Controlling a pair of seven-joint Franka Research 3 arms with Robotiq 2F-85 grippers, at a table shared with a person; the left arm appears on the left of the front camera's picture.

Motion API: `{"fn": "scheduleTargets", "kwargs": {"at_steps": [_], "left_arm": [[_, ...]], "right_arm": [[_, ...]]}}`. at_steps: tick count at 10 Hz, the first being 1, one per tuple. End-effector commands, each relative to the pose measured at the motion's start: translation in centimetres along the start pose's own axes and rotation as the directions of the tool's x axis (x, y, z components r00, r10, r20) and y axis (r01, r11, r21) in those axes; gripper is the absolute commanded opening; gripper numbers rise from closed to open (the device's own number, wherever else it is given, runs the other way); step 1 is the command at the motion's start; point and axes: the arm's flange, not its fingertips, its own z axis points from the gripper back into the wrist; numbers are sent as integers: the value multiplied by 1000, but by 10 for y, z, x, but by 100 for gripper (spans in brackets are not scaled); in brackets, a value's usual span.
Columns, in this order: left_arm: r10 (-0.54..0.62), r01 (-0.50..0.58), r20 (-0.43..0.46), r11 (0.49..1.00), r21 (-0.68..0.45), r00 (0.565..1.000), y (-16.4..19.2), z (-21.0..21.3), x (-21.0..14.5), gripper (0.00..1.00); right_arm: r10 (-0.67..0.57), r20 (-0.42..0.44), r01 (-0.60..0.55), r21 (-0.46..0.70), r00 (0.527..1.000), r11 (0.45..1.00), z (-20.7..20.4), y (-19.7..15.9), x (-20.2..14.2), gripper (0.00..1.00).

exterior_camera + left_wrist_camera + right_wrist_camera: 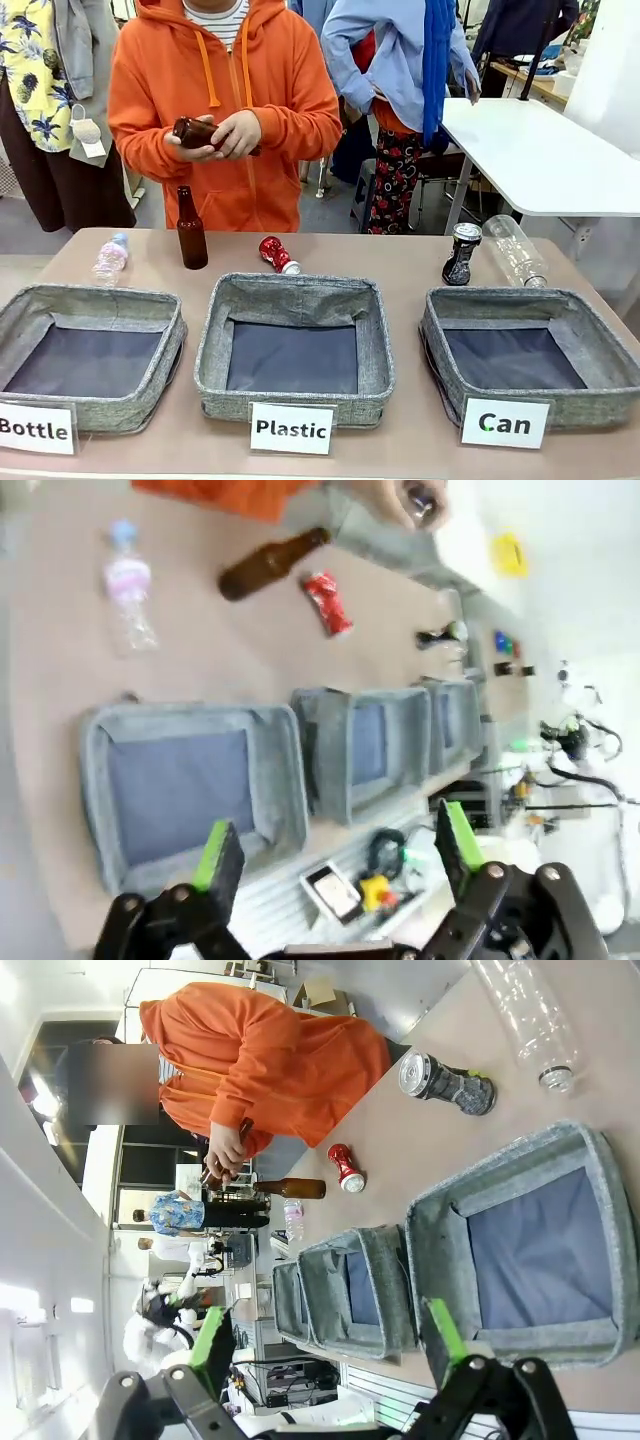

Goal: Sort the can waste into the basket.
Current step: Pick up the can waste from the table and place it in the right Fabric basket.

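A crushed red can (277, 254) lies on the table behind the middle basket; it also shows in the wrist views (327, 602) (346, 1167). A crushed black-blue can (460, 254) stands behind the right-hand basket (445, 1079) (442, 636). The grey basket labelled "Can" (445, 322) sits at the right front with nothing in it (440, 1240). My left gripper (335, 845) hangs open short of the leftmost basket. My right gripper (325, 1335) hangs open above the front edge near the "Can" basket. Neither touches anything.
Baskets labelled "Bottle" (25, 305) and "Plastic" (215, 330) stand left and middle. A brown bottle (190, 230) stands upright behind them, clear plastic bottles lie at far left (110, 258) and far right (517, 250). A person in an orange hoodie holds another brown bottle (195, 131).
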Motion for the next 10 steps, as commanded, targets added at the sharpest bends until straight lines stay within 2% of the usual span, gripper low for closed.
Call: {"fn": "scheduleTargets", "kwargs": {"at_steps": [1,2,3,4,5,7,10], "left_arm": [[-33,36,18,972,-233,999,47,141,-35,100],[-2,24,84,963,-267,996,68,185,-48,100],[83,-39,154,962,-271,985,92,216,-57,100],[149,-89,188,952,-294,971,117,235,-69,100],[91,-14,189,927,-375,978,125,250,-86,100],[110,-20,219,926,-376,969,130,258,-98,100],[111,-22,212,923,-385,971,125,254,-102,100]], "right_arm": [[25,14,-26,27,1000,999,0,1,2,100],[25,14,-26,27,1000,999,0,1,2,100],[25,14,-26,27,1000,999,0,1,2,100],[25,14,-26,27,1000,999,0,1,2,100],[25,14,-26,27,1000,999,0,1,2,100],[25,14,-26,27,1000,999,0,1,2,100],[25,14,-26,27,1000,999,0,1,2,100]]}}
